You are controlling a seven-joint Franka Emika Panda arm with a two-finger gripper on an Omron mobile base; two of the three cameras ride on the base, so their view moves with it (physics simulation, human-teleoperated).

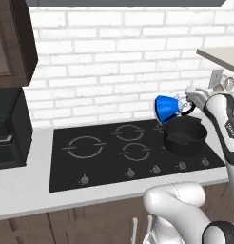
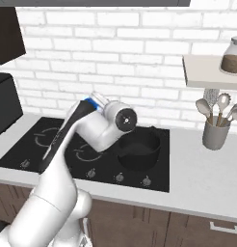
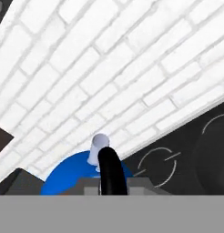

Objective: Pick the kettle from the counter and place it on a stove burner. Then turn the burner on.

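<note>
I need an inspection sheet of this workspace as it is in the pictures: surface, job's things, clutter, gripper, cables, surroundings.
Surface: pale counter with a black glass cooktop; knobs along its front edge.
Job's things: blue kettle held in the air, tilted, above the black pot. Largest burner ring is bare.
Clutter: the black pot stands on the right side of the cooktop; a grey holder with utensils on the counter to the right.
Gripper: gripper holds the kettle by its black handle.
Cables: nothing seen.
Surroundings: white brick wall, dark cabinet at the left, shelf with a jar at the right.
</note>
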